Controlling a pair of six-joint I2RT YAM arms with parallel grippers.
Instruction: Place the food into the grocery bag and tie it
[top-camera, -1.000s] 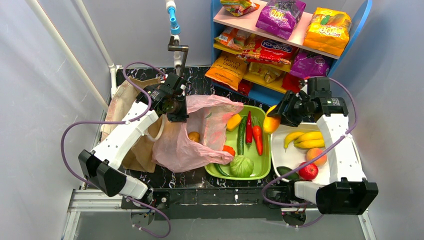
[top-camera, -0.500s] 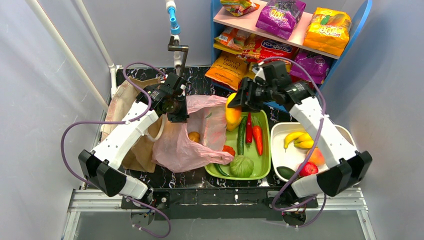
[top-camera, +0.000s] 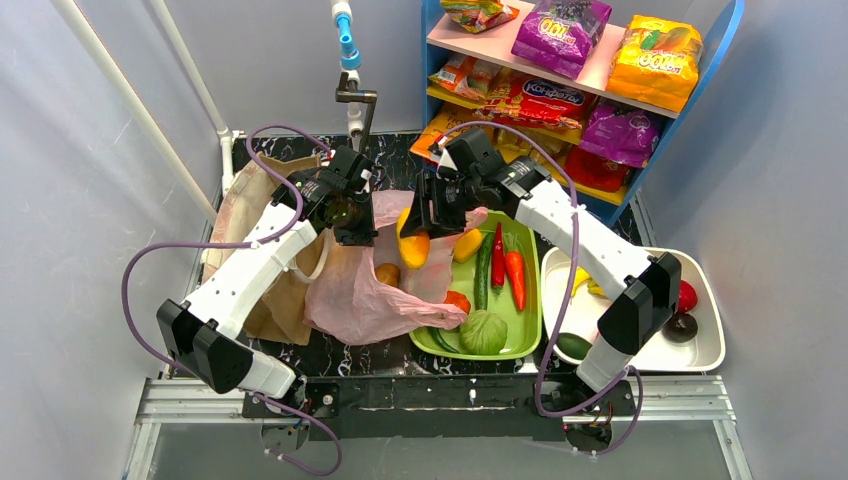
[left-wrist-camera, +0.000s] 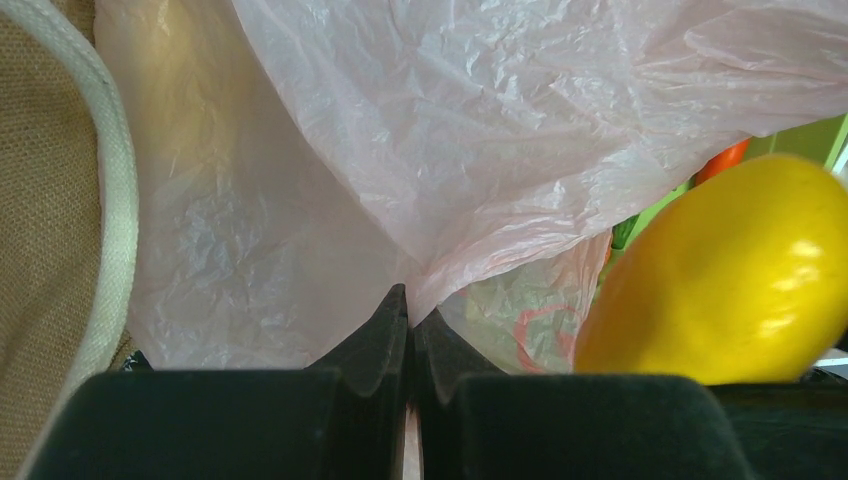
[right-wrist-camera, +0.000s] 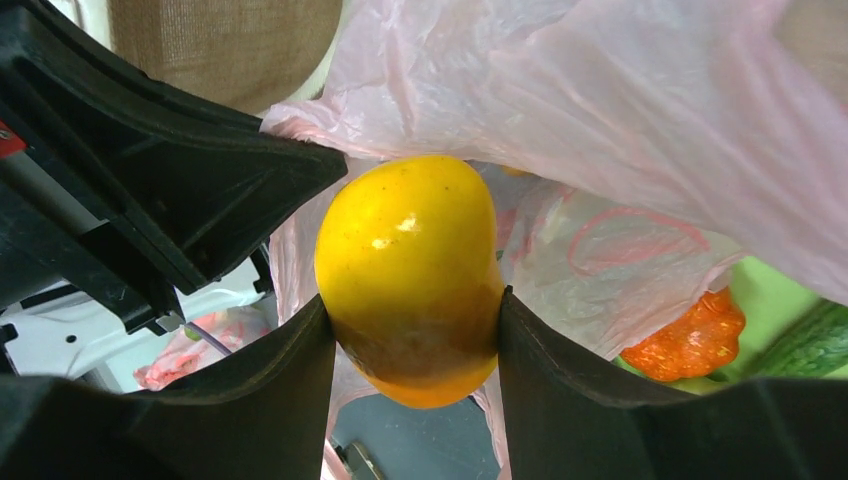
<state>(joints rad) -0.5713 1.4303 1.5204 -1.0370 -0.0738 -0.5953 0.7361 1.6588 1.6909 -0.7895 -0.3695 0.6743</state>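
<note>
The right pincer (right-wrist-camera: 412, 330) clamps the yellow fruit (top-camera: 413, 245) across its width, long axis in line with the pincer, over the grocery bag (top-camera: 365, 295). The left pincer (left-wrist-camera: 410, 315) is pinched closed on the bag's film. The desk (top-camera: 400, 160) is black and marbled.

grocery bag (top-camera: 370, 300): pale pink, translucent, red print mark on side.
yellow fruit (right-wrist-camera: 410, 270): bright yellow, brown-orange blush at base, fine dk specks.
veg tray (top-camera: 527, 300): lime green.
chilli (top-camera: 497, 255): red.
cucumber (top-camera: 482, 272): dk green.
cabbage (top-camera: 484, 332): pale green.
tabletop (top-camera: 400, 160): black w/ white veining.
jute bag (left-wrist-camera: 45, 200): tan, cream trim.
shelf (top-camera: 426, 60): blue frame.
</note>
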